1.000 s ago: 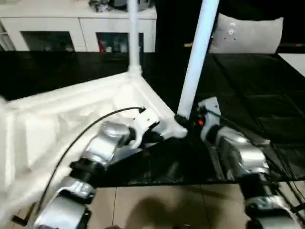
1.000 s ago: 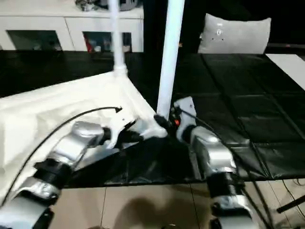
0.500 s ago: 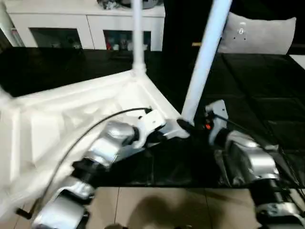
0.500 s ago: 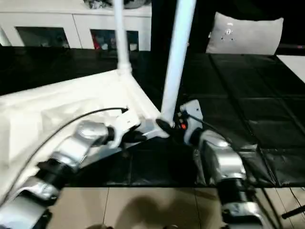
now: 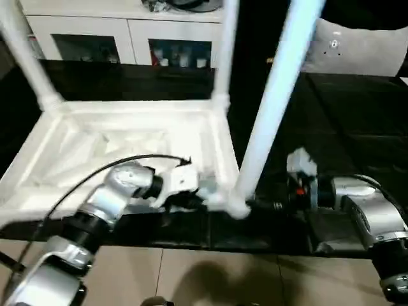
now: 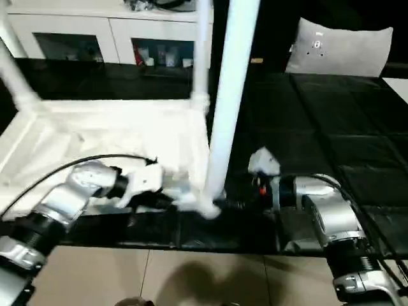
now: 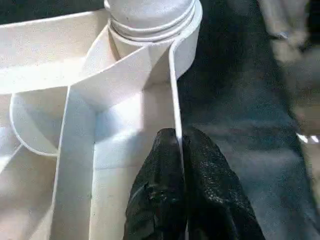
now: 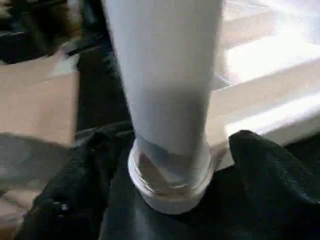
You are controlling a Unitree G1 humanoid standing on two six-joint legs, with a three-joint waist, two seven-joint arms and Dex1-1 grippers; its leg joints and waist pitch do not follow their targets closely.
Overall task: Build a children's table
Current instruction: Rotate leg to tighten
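At top edge we see children's table legs cut off; it lies inverted on black mat. Left gripper jaws pinch its rim; right gripper jaws spread around leg base. No legible writing

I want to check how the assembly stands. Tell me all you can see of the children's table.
The children's table is white plastic and lies upside down on a black surface, ribbed underside up. Three round legs rise from its corner sockets. The left gripper is shut on the thin side rim near the closest leg; the right gripper's fingers flank that leg's base.
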